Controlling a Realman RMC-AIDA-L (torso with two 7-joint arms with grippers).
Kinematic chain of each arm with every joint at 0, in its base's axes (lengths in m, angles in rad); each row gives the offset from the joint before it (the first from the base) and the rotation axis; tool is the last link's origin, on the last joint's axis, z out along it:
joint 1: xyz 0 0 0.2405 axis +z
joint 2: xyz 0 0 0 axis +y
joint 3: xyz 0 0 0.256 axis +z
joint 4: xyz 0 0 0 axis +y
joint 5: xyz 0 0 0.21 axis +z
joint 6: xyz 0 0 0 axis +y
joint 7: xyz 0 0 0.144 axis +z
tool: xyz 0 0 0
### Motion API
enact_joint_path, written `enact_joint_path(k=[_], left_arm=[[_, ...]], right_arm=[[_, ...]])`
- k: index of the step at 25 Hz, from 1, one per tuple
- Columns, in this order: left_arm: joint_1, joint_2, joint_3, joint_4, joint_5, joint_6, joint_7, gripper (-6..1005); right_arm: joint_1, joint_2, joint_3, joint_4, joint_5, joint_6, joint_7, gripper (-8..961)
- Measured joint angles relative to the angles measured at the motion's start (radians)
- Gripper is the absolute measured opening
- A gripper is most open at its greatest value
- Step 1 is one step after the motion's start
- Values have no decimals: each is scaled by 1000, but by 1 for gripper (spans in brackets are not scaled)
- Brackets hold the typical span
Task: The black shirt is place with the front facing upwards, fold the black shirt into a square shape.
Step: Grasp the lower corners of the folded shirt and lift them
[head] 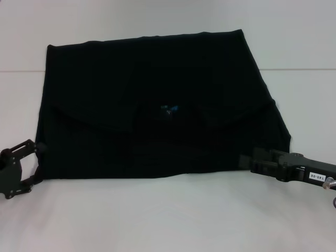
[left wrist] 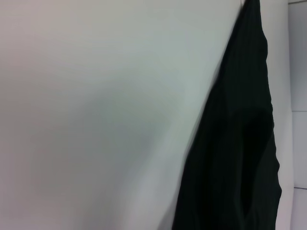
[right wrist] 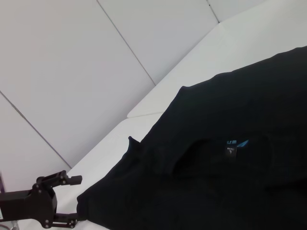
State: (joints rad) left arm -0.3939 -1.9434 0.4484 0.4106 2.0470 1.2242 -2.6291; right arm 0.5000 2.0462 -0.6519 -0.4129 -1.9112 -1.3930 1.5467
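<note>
A: Head view first. Where is the shirt (head: 157, 105)?

B: Spread on the white counter (head: 168, 215), folded over itself into a wide dark block. A flap lies across its middle, and a small blue label (head: 169, 108) shows near the centre. No lettering can be made out; the fabric is too dark to read the folds well.

A: And the tools?

B: The left tool (head: 32, 163) sits at the shirt's near left corner, its two fingers spread around the hem there. Whether it pinches cloth I cannot tell; black on black hides the contact. The right tool (head: 247, 161) reaches in at the near right edge, its tip lost against the fabric, so I cannot tell how its fingers stand. Its arm is cut off by the frame edge.

A: Left wrist view?

B: Only blurred pale counter and a dark strip of shirt (left wrist: 240, 153) running up one side. No fingers show.

A: Right wrist view?

B: The shirt (right wrist: 230, 182) fills the lower part, the label (right wrist: 231, 148) plain on it. Farther off, the left tool (right wrist: 74, 201) stands at the shirt's corner, fingers apart, the lower one touching the hem. The right tool's own fingers are out of sight.
</note>
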Motion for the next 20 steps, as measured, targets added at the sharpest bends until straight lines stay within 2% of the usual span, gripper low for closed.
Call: enact_joint_path(k=[14,20], left_arm=[[-43,5,45,6,2,-13,10,902],[-49,6,50,9,2,-21,12,711]], right_arm=[[0,1,2,0,0,0,-1,856],[3,2,4,-1,0,-6,0,856]])
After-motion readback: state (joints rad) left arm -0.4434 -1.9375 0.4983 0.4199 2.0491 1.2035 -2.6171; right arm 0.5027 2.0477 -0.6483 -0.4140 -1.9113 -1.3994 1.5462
